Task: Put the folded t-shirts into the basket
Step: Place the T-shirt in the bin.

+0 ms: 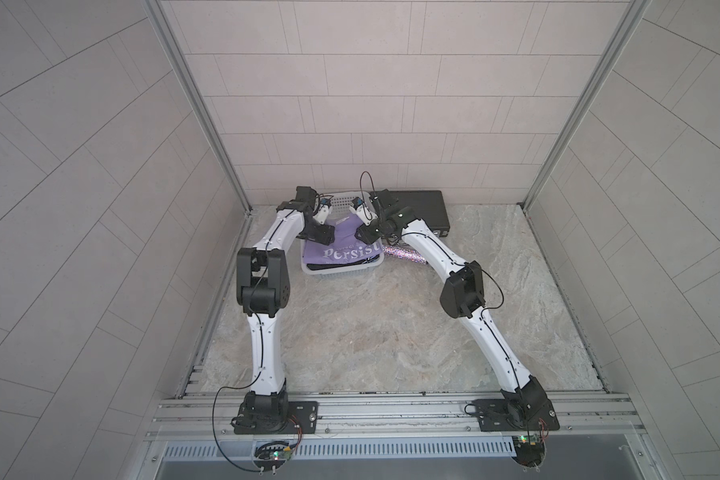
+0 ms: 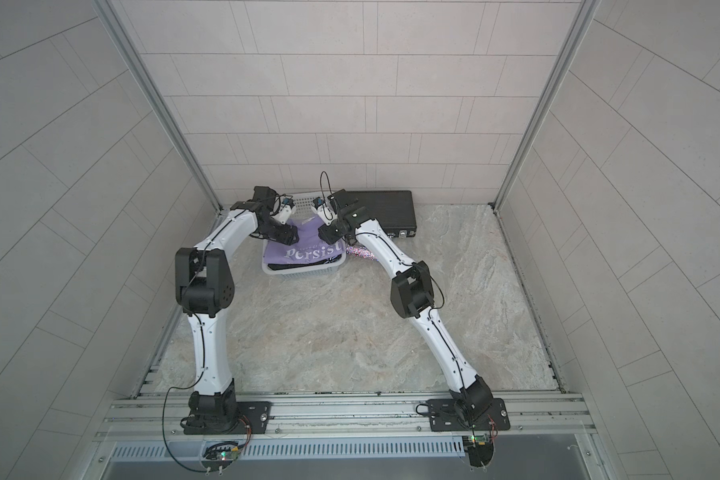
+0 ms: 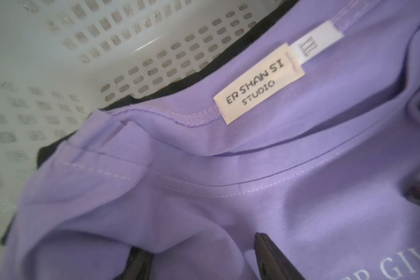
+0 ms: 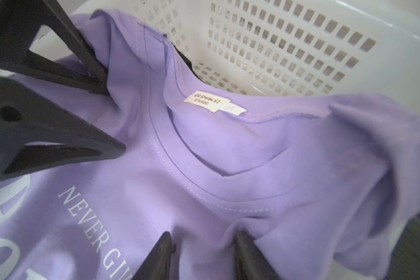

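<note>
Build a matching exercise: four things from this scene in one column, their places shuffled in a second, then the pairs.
1. lavender t-shirt with white "Persist" lettering
2. black t-shirt
3. flat black case
4. glittery cylindrical roll

A. at the back wall
B. on the table beside the white perforated plastic basket
C. top layer in the basket
D. under the lavender shirt

Pairs: 1-C, 2-D, 3-A, 4-B
</note>
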Controlling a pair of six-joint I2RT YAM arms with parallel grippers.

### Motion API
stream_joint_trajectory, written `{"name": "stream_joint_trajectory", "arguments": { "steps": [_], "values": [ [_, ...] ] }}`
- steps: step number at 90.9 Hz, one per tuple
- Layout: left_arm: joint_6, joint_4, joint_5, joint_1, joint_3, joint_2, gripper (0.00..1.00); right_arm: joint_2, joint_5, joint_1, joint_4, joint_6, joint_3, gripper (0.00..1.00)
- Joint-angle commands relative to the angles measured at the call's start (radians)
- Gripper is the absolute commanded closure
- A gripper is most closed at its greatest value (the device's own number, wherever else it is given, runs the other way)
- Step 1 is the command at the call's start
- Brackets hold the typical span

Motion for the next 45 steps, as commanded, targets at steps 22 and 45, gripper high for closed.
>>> {"name": "stream_joint_trajectory", "arguments": {
  "steps": [22, 45],
  "values": [
    [-0.032, -0.074, 0.049, 0.009, 0.027, -0.109, 0.26, -0.171, -0.075, -0.015, -0.054, 0.009, -0.028, 0.35],
    [-0.043, -0.048, 0.075, 0.009, -0.062, -0.304, 0.14, -0.388, -0.06, -0.028, -0.15, -0.047, -0.124, 0.29]
  ]
}}
